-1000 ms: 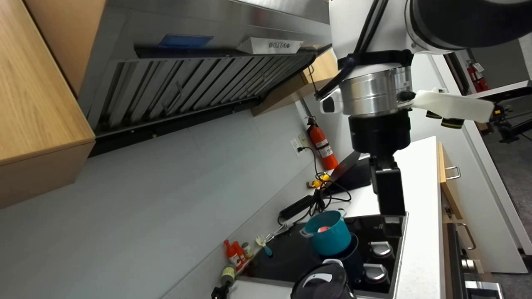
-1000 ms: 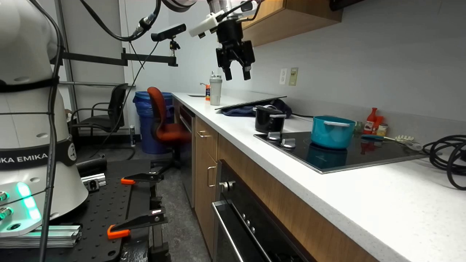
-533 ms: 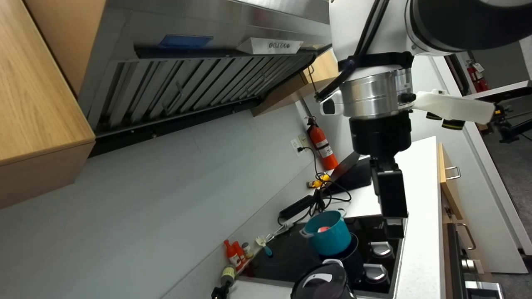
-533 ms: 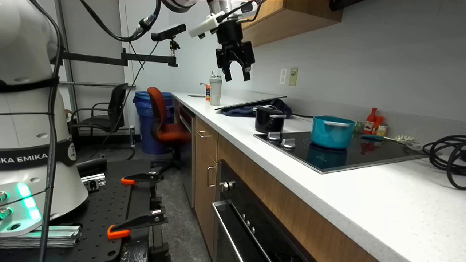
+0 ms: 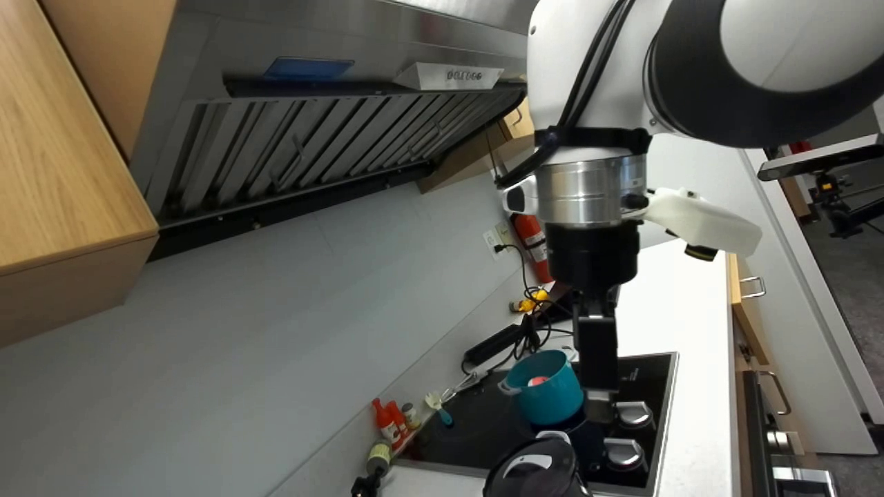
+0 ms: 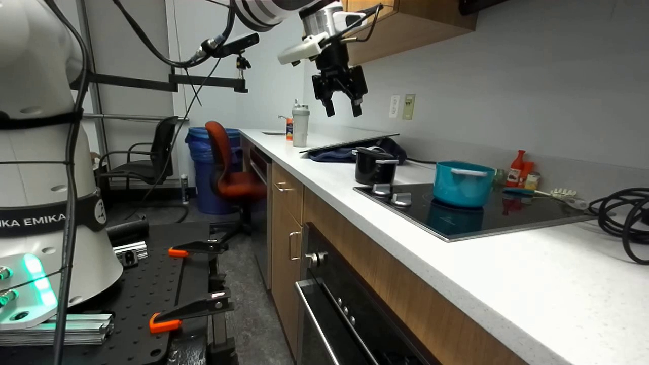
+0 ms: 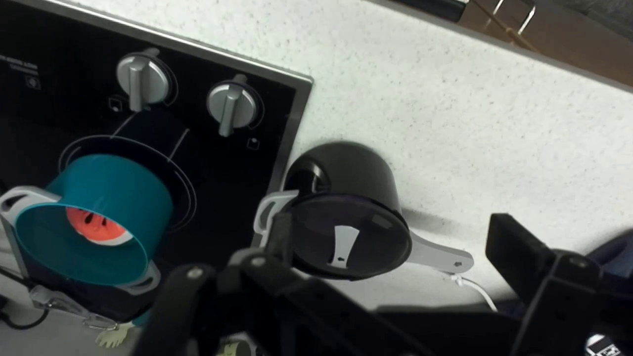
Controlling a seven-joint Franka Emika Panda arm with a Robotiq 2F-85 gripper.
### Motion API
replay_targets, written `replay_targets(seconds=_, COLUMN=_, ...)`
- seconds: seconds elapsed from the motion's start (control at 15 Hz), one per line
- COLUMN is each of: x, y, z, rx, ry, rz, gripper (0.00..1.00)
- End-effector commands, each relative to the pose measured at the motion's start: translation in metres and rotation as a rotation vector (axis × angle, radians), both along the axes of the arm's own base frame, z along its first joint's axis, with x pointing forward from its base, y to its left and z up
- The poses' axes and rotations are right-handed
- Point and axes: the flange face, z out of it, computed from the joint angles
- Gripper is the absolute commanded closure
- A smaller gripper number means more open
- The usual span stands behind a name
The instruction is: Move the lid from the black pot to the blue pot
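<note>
The black pot (image 7: 346, 170) stands on the white counter beside the cooktop, with a dark lid (image 7: 376, 242) on it. The lid has a light grey strap handle (image 7: 343, 244). The pot also shows in both exterior views (image 6: 374, 172), cut off at the bottom edge in one of them. The blue pot (image 7: 118, 190), lidless, stands on the cooktop with a red watermelon-like piece (image 7: 96, 225) inside; it shows in both exterior views (image 5: 552, 400) (image 6: 459, 185). My gripper (image 7: 393, 235) is open and empty, well above the counter (image 6: 344, 109); the lid lies between its fingers in the wrist view.
The cooktop (image 6: 512, 220) has metal knobs (image 7: 143, 81) near its front edge. A dark cloth with a flat panel (image 6: 350, 144) lies behind the black pot. Bottles (image 6: 516, 167), utensils (image 6: 552, 195) and a coiled cable (image 6: 628, 218) lie along the wall. A range hood (image 5: 331, 124) hangs above.
My arm and gripper have moved, down and left in an exterior view, right and slightly down in an exterior view. The fingers stay open. The pots and lid have not moved.
</note>
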Motion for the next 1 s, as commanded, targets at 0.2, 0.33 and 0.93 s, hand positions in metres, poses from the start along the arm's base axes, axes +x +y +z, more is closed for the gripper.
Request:
replay_targets(seconds=0.2, x=0.041, y=0.016, z=-0.016, rx=0.049, ry=-0.055, rz=-0.020, gripper=0.00)
replay_targets(seconds=0.33, x=0.047, y=0.018, z=-0.023, rx=0.058, ry=-0.061, rz=-0.036, gripper=0.00)
replay_targets(seconds=0.93, x=0.066, y=0.020, z=-0.049, rx=0.085, ry=-0.092, rz=-0.180, gripper=0.00)
